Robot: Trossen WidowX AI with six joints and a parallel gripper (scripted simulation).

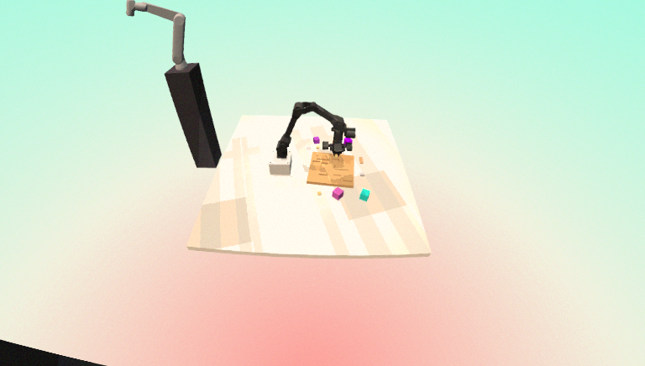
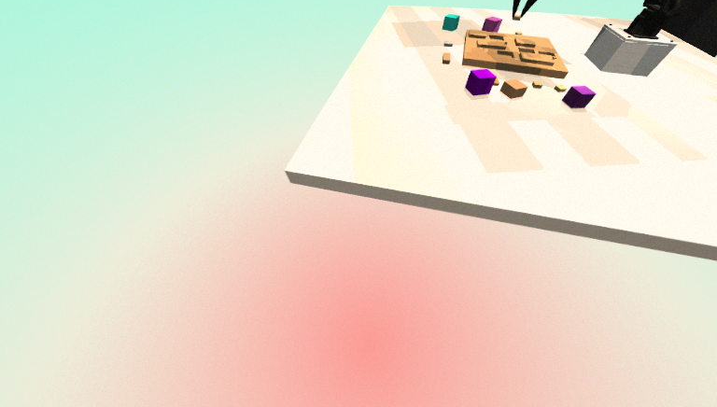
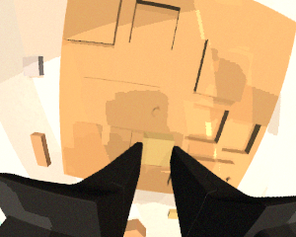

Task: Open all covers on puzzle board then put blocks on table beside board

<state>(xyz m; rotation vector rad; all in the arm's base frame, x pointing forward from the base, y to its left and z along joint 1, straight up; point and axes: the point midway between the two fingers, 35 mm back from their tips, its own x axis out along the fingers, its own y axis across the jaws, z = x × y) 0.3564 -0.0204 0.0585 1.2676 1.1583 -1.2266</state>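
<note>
The orange puzzle board (image 1: 316,180) (image 2: 534,69) (image 3: 99,0) lies mid-table with several covers shifted aside and empty wells such as one well (image 3: 155,26) showing. My gripper (image 1: 338,153) (image 2: 518,13) (image 3: 156,149) hangs above the board's far edge, shut on a small yellow block (image 3: 158,152) (image 2: 516,16) held clear of the board. A magenta block (image 1: 338,193) (image 2: 492,23) and a teal block (image 1: 364,194) (image 2: 451,21) rest on the table on one side of the board. Two purple blocks (image 2: 480,80) (image 2: 578,96) and a brown block (image 2: 513,88) rest on the other side.
Small pieces lie around the board: an orange one (image 2: 446,57) (image 3: 37,148), a grey one (image 2: 448,44) (image 3: 36,65), and several yellow ones (image 2: 537,84) (image 2: 559,88). The arm's grey base (image 1: 280,166) (image 2: 626,52) stands beside the board. A dark pillar (image 1: 192,114) stands off the table's corner.
</note>
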